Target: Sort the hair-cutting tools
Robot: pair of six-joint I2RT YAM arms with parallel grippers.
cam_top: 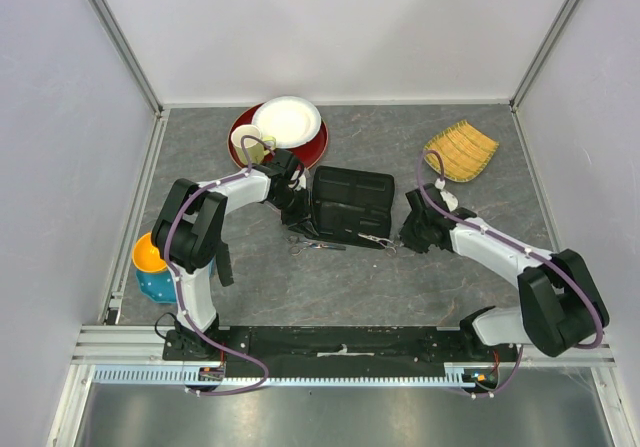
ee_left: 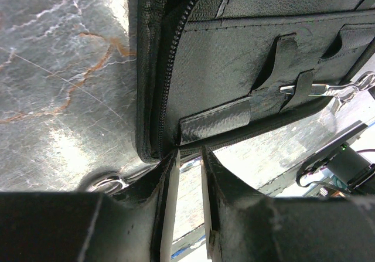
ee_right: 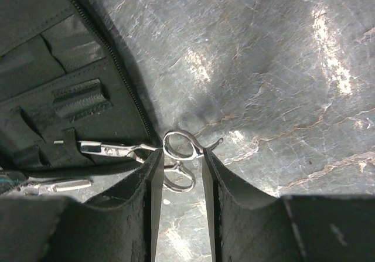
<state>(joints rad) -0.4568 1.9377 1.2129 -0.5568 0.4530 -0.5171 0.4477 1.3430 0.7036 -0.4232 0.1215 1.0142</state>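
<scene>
The black case (cam_top: pixel 350 199) lies open mid-table. One pair of silver scissors (cam_top: pixel 378 240) sits with its blades under a strap of the case and its rings off the near right edge. My right gripper (ee_right: pixel 181 156) is open, its fingertips either side of the upper ring (ee_right: pixel 180 145). My left gripper (ee_left: pixel 187 152) is part open at the case's zippered near left edge (ee_left: pixel 153 121). A second pair of scissors (cam_top: pixel 312 246) lies on the table by that corner; one ring (ee_left: pixel 109 184) shows beside my left fingers. A black comb lies by my left arm.
A red plate (cam_top: pixel 310 152) with a white plate (cam_top: pixel 287 121) and a cream mug (cam_top: pixel 246 144) stands at the back. A yellow woven tray (cam_top: pixel 461 150) is at the back right. An orange bowl (cam_top: pixel 148 254) sits in a blue one at the left edge.
</scene>
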